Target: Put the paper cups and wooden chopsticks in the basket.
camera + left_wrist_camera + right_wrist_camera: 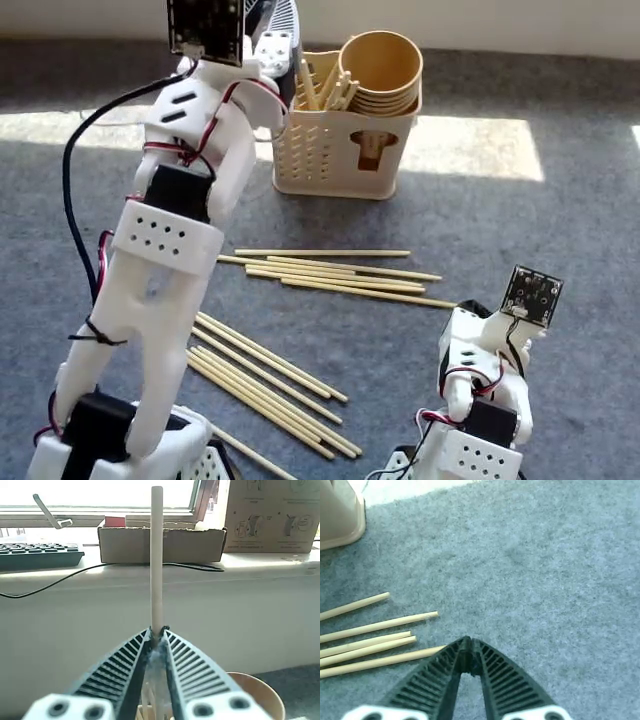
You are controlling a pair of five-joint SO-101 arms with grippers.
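A cream slotted basket (345, 150) stands at the back, holding a stack of paper cups (385, 70) and several wooden chopsticks (322, 85). My left gripper (275, 45) is above the basket's left side. In the left wrist view it (157, 632) is shut on one upright chopstick (156, 555), with a cup rim (257, 690) below. More chopsticks lie on the carpet in a middle group (330, 272) and a front group (265, 385). My right gripper (466, 644) is shut and holds nothing. It hovers low by the ends of the middle chopsticks (375, 627).
Grey carpet covers the table. The basket's corner (340, 515) sits far from the right gripper. The left arm's body (160, 260) stretches across the left side, over part of the front chopsticks. A wall and a windowsill with a cardboard box (160, 542) lie behind the basket.
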